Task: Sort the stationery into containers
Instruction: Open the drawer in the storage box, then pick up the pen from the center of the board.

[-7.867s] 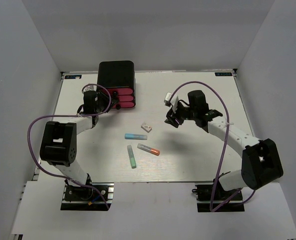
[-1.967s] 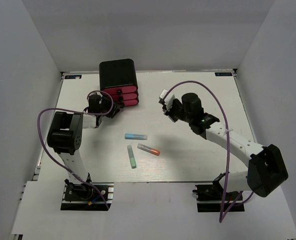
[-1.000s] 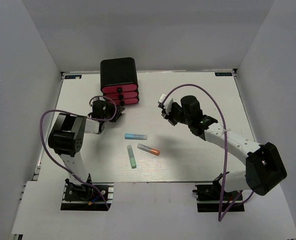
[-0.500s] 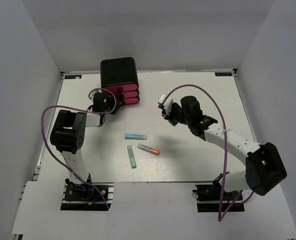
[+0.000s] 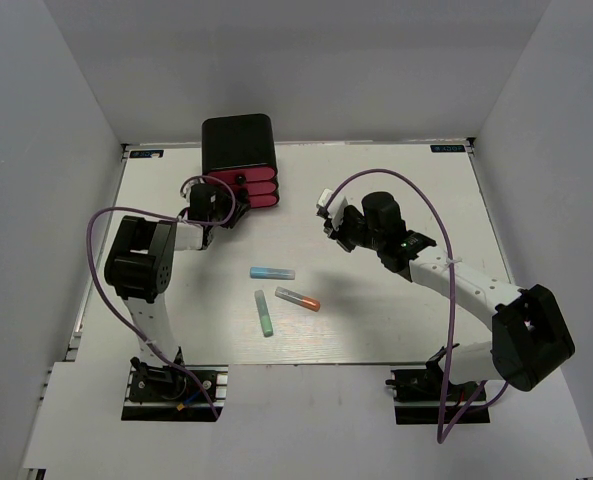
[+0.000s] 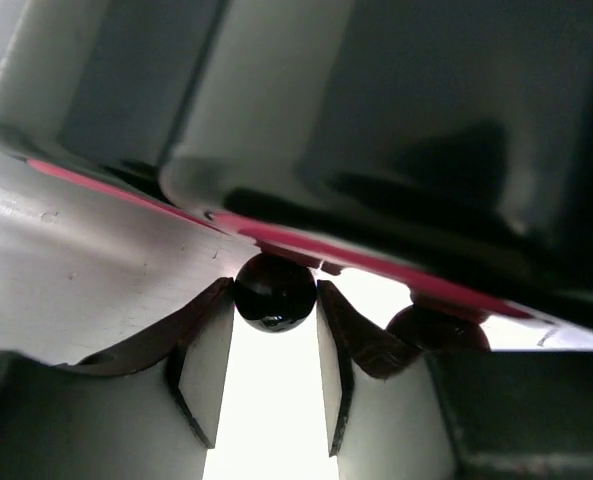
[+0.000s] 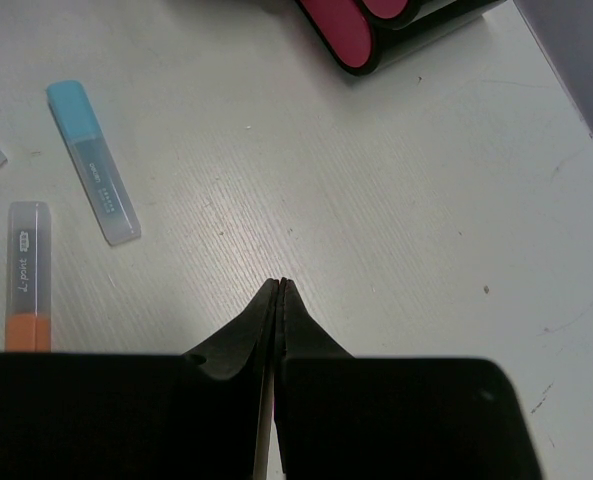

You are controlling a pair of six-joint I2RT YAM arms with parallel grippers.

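Observation:
The glossy black cabinet (image 5: 238, 143) with its pink drawers (image 5: 246, 190) stands at the back left. My left gripper (image 5: 226, 206) is against the drawer fronts, closing on a black round knob (image 6: 274, 292) that touches both fingertips. Which drawer that knob belongs to I cannot tell. A light blue stick (image 5: 272, 272) (image 7: 94, 190), a grey stick with an orange tip (image 5: 297, 298) (image 7: 28, 290) and a green stick (image 5: 264, 313) lie mid-table. My right gripper (image 5: 332, 224) (image 7: 281, 285) hovers right of the cabinet, shut with nothing in it.
A second black knob (image 6: 436, 325) shows just right of the first one. White walls close the table (image 5: 416, 300) in at the back and on both sides. Purple cables loop over both arms.
My left gripper has moved a little closer to the drawer fronts and sits on the knob. The right arm has moved a little, but the sticks have not moved.

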